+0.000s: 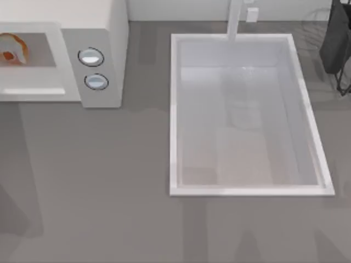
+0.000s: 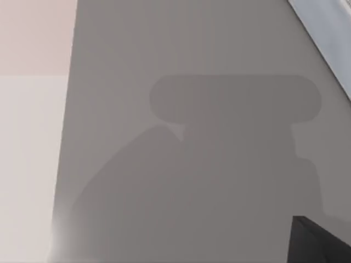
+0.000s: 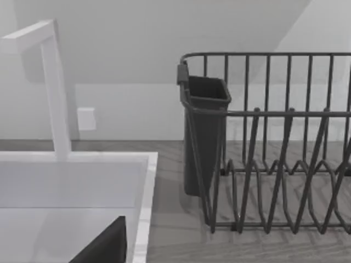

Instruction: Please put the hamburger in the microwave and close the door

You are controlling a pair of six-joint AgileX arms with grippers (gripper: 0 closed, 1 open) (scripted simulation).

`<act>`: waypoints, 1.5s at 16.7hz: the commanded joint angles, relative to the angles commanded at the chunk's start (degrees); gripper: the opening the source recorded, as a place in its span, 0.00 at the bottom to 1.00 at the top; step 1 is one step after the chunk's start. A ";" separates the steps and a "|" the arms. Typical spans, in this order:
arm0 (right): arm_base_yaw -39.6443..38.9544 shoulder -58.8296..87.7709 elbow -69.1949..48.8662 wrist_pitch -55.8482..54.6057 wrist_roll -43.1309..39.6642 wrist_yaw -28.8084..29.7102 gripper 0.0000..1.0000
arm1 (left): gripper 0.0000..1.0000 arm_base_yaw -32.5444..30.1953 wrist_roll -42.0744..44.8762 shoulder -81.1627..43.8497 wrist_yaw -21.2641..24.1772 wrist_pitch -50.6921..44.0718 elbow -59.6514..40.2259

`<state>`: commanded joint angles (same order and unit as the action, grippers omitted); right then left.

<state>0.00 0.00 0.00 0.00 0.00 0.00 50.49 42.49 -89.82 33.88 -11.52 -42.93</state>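
The hamburger (image 1: 12, 49) is sitting inside the microwave (image 1: 104, 33), far left, already shut in; its door (image 1: 33, 90) is closed. Both pincers' states: cannot tell.

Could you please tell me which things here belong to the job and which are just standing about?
Job: hamburger, inside the microwave; door, closed.
Standing about: sink, faucet, dish rack.
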 joint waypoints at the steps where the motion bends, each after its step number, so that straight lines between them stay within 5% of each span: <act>1: 0.00 0.00 0.00 0.00 0.00 0.00 1.00 | 0.00 0.00 0.00 0.00 0.00 0.00 0.00; 5: 0.00 0.00 0.00 0.00 0.00 0.00 1.00 | 0.00 -0.56 -1.57 1.37 -1.12 0.46 1.18; 15: 0.00 0.00 0.00 0.00 0.00 0.00 1.00 | 0.00 -16.24 -15.48 16.88 -9.54 5.60 15.18; 21: 0.00 0.00 0.00 0.00 0.00 0.00 1.00 | 0.00 -16.61 -15.73 17.59 -11.74 6.26 14.30; 25: 0.00 0.00 0.00 0.00 0.00 0.00 1.00 | 0.00 -22.40 -20.03 20.03 -15.78 6.27 15.80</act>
<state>0.00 0.00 0.00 0.00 0.00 0.00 28.10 22.47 -69.78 18.10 -5.25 -27.13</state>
